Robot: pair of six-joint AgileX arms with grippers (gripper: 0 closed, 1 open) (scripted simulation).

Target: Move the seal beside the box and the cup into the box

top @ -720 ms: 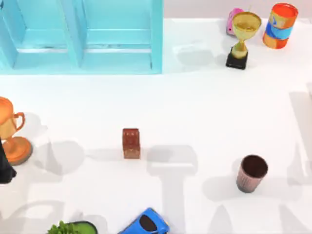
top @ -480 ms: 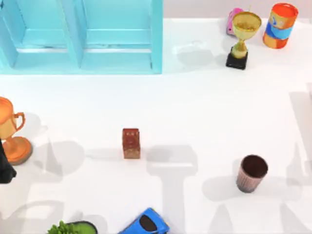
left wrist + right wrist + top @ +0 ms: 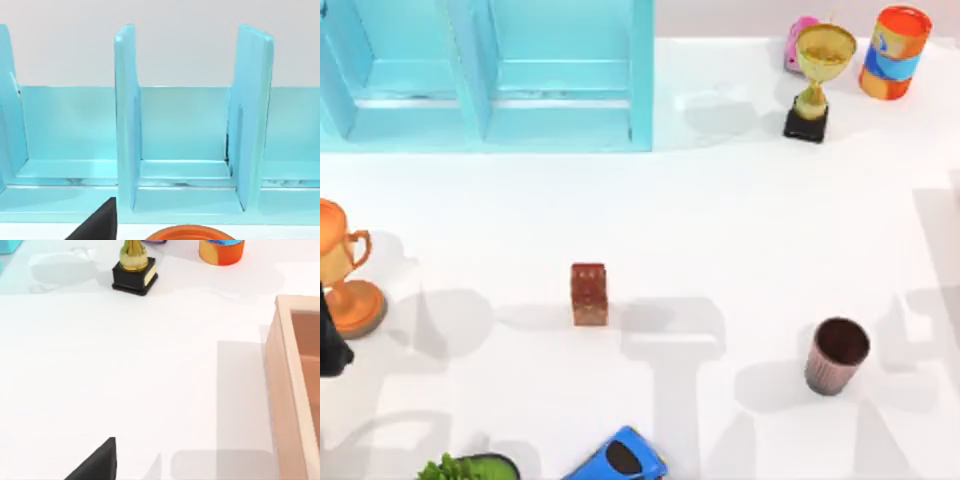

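The seal [image 3: 589, 294], a small mottled red-brown block, stands upright left of the table's middle. The cup [image 3: 837, 355], ribbed pinkish-brown with a dark inside, stands upright at the front right. The box [image 3: 290, 390], pale wood with an open top, is in the right wrist view, with a black part of my right gripper [image 3: 95, 464] at that picture's edge. My left gripper [image 3: 330, 345] sits at the table's left edge beside an orange trophy [image 3: 345, 270], far from the seal. Its black tip [image 3: 97, 225] faces the blue shelf.
A blue shelf unit [image 3: 490, 75] fills the back left. A gold trophy [image 3: 815, 75], a pink object [image 3: 798, 40] and an orange-and-blue can [image 3: 893, 52] stand at the back right. A blue toy car [image 3: 620, 458] and a green plant [image 3: 465, 468] lie at the front edge.
The seal, the cup and my left arm have not moved. The shadow at the table's right edge has spread toward the cup.
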